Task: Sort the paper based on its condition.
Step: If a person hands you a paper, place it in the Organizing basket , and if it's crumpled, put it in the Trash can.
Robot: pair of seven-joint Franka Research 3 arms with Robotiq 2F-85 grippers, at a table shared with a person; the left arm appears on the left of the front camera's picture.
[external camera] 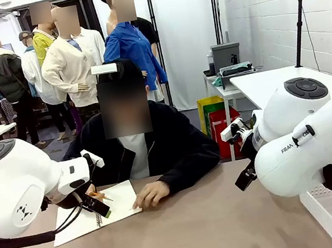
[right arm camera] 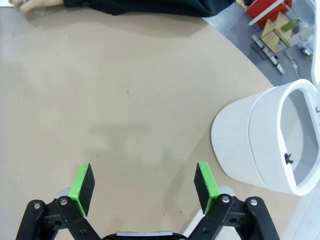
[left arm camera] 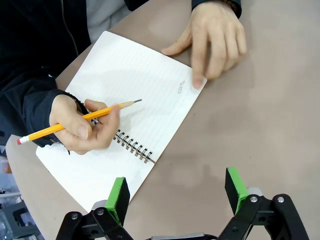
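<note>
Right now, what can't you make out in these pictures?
- Left wrist view: the scribble on the notebook is too small to read.
- Front view: the left arm covers part of the notebook.
- Front view: the basket is cut off by the right and bottom edges.
- Right wrist view: the right arm runs off the right edge.

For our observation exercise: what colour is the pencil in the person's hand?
The pencil is orange-yellow with a pink eraser, clearest in the left wrist view.
</note>
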